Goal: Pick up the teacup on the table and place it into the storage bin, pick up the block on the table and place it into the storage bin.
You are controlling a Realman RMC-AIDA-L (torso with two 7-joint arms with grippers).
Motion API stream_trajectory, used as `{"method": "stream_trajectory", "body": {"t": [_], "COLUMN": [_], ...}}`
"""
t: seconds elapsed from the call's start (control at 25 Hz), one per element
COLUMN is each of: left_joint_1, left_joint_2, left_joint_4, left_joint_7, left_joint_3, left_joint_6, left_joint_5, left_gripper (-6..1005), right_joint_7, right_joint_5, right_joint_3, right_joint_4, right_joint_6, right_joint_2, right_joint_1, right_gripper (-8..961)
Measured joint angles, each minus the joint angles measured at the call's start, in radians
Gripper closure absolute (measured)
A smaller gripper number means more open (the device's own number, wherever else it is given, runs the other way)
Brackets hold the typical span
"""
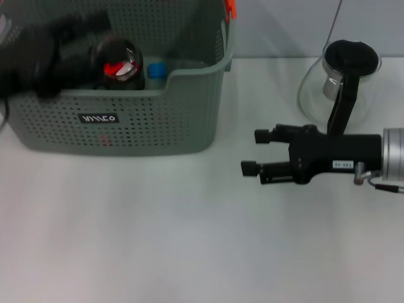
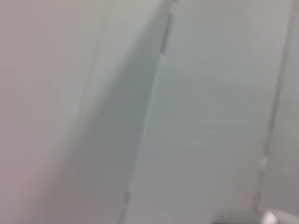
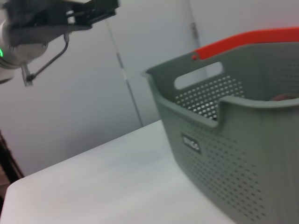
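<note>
Grey-green storage bin [image 1: 126,123] sits far left on your table [image 1: 189,240]. Your right gripper [image 1: 257,153] hovers beside it, fingers apart, empty. Your left gripper [image 1: 38,57] hangs blurred above the bin; its grip is unreadable.

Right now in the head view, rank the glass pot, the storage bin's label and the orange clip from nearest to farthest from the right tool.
Measured from the right tool:
1. Glass pot, just behind it on the robot's right.
2. Orange clip, on the storage bin's back right corner.
3. Label, on the bin's front wall, toward the robot's left.
</note>
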Motion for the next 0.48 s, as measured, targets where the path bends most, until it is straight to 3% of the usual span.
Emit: {"method": "stream_trajectory", "body": {"t": [0.04,0.24,0.48], "left_joint_1": [0.035,0.087,0.089], "left_joint_2": [-0.014,-0.046,-0.046], "left_joint_4": [-0.034,-0.045,-0.14], "left_joint_7": [0.089,0.209,0.285], "left_joint_3": [-0.002,0.036,0.027], "left_joint_6": [0.081,0.074,-0.032], "left_joint_5": [0.027,0.266,0.441], "left_gripper": [215,121,65], "right_joint_7": [-0.011,-0.076,-0.153], "right_joint_5": [-0.002,-0.006,-0.006], "right_joint_3": [-0.002,-0.034,-0.085], "right_joint_4": [0.002,0.011,0.072], "right_joint_6": [-0.005,0.01,0.063], "right_joint_2": [0.001,0.017,0.025], "right_joint_1": [0.002,0.016,0.062], "right_gripper": [41,41,42]}}
